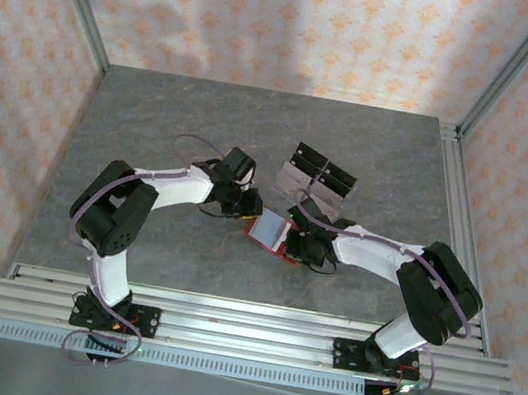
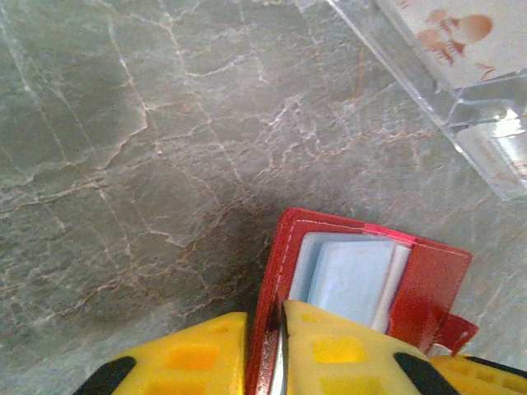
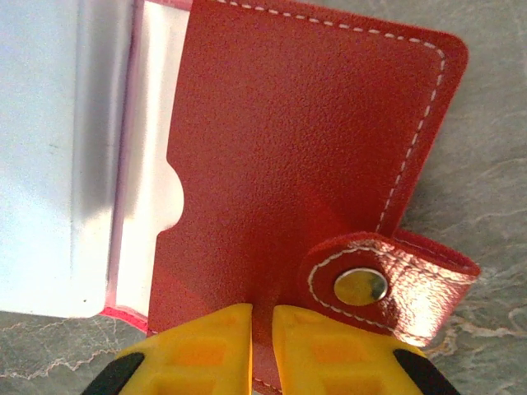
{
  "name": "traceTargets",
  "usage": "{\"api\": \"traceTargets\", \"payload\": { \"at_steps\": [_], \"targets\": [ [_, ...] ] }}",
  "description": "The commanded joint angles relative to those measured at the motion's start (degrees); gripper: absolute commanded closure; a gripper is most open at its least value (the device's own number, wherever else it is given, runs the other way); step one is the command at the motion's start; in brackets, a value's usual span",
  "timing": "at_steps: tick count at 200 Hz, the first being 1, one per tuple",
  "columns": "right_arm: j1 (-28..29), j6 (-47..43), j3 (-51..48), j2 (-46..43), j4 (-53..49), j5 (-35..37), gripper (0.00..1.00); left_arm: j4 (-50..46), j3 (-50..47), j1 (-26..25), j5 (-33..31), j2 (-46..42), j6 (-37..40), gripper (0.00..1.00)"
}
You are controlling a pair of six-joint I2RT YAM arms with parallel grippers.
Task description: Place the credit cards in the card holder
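— Finish of the card holder (image 3: 313,140)?
— I record red grained leather, faintly glossy, with white stitching. The snap (image 3: 360,286) is polished metal, the inner sleeves (image 2: 350,276) clear glossy plastic.
— And the worktop (image 2: 123,164)?
— Grey, stone-veined, smooth, matt.

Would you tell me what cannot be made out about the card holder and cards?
Top view: credit cards too small to count; card holder partly under left gripper and right gripper.
Left wrist: holder's near edge hidden by left gripper.
Right wrist: holder's left part cut off by frame.
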Motion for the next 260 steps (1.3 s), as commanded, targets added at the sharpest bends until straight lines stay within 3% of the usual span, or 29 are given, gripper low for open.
{"api": "traceTargets", "payload": {
  "at_steps": [1, 15, 39, 48, 81, 178, 260],
  "targets": [
    [-1.28, -0.81, -3.53, 4.85, -0.36, 5.69, 0.85, 1.89, -1.16, 0.19, 1.26, -1.87, -1.02, 0.87],
    [-1.33, -0.81, -3.53, 4.88, -0.33, 5.69, 0.85, 2.52, -1.44, 0.17, 1.59, -1.94, -1.48, 0.92],
    [-1.33, -0.91, -3.44, 4.97, -0.32, 5.67, 0.85, 3.16, -1.53, 0.27, 1.94, -2.27, -1.73, 0.93],
    [-1.32, -1.07, -3.23, 5.03, -0.33, 5.61, 0.85, 3.34, -1.70, 0.27, 1.97, -2.49, -1.90, 1.00],
    [-1.32, -3.06, 0.44, 5.61, -1.34, 4.11, 0.83, 2.51, -2.49, 0.41, 0.93, -4.67, -2.26, 1.00],
    [-1.33, -7.22, 15.89, 1.13, -8.66, -0.22, 0.69, -9.56, -4.67, -0.42, -10.93, -16.93, -0.87, 1.00],
    [-2.28, -4.82, 9.50, -3.05, -7.07, 3.44, 0.66, -15.44, 2.53, -9.29, -20.70, -15.33, -0.78, 1.00]
  ]
}}
